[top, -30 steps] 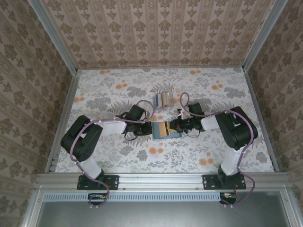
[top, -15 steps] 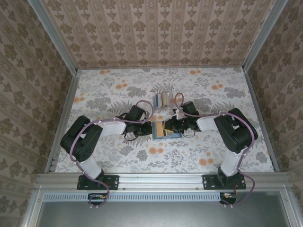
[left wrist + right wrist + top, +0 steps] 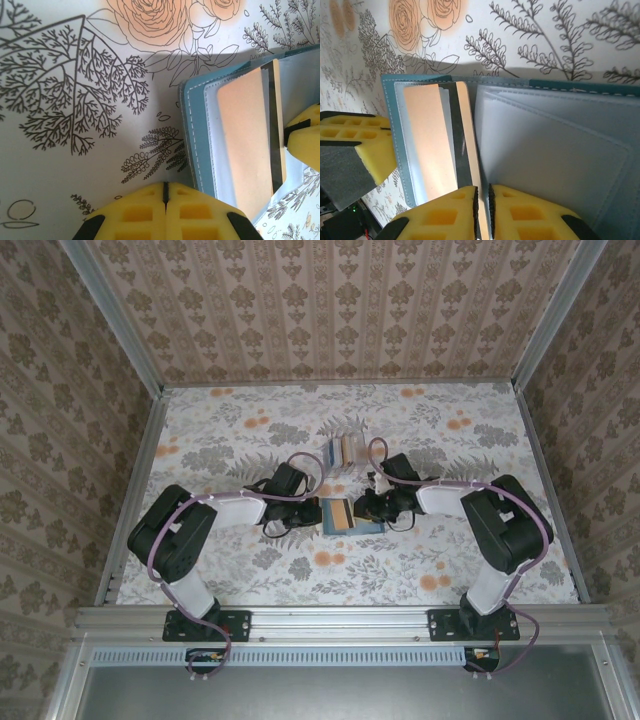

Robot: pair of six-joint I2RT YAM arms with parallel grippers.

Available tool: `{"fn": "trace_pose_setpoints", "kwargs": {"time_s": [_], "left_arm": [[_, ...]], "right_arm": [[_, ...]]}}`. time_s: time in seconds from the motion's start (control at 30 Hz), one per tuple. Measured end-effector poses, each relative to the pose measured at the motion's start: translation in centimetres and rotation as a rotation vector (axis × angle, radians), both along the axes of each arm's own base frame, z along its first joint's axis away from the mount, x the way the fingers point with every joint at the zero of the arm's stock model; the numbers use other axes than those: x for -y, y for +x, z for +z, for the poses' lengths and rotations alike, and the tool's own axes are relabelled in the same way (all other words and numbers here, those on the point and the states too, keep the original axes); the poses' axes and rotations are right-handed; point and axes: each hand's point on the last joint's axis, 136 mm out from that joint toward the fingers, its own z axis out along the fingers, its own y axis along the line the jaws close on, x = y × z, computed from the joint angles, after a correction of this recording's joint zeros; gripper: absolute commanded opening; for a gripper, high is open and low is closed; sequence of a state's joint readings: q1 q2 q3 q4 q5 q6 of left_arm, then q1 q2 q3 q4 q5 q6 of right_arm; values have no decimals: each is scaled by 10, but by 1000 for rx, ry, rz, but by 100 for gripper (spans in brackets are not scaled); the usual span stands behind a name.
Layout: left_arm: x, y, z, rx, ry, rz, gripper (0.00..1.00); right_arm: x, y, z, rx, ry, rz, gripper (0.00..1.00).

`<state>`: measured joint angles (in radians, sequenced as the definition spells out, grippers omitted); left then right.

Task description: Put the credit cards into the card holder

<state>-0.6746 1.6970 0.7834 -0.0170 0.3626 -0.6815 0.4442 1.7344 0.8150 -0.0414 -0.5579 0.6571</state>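
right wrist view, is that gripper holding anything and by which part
The right gripper holds nothing; its slightly parted fingers are at the stripe-side edge of the thin tan plastic card with a black stripe, over the open teal wallet.

We see the card holder (image 3: 350, 516) boxed in from both sides: the left fingers (image 3: 135, 215) sit closed just beside its left edge, and the right fingers (image 3: 530, 212), slightly apart and empty, hang over its middle. A clear box (image 3: 343, 451) stands near behind it. In front of it, toward the arm bases, and beyond the box, the desk (image 3: 400, 570) lies bare.
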Motion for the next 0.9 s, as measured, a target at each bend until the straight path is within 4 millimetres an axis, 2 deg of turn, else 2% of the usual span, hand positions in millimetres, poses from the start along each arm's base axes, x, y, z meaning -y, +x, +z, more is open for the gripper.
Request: {"fn": "trace_pose_setpoints", "kwargs": {"time_s": [0.2,0.4,0.57,0.7,0.9], "left_arm": [[1,0,0,2,-2,-2,0],[1,-1,0,1,-6,2,0],[1,-1,1,10,-8,3,0],[0,-1,0,17,-10,5,0],[2,-1,1,23,-23,0,0]], "right_arm": [[-15,-4,-3,-12,-9,33,15],[-20,-5,-4,-30,-11,18,15],[-22,-6,-2,-20,-22,17,25],[-14,-11,11,17,-75,22,28],[7,-13,46,138,-147,2,42]]}}
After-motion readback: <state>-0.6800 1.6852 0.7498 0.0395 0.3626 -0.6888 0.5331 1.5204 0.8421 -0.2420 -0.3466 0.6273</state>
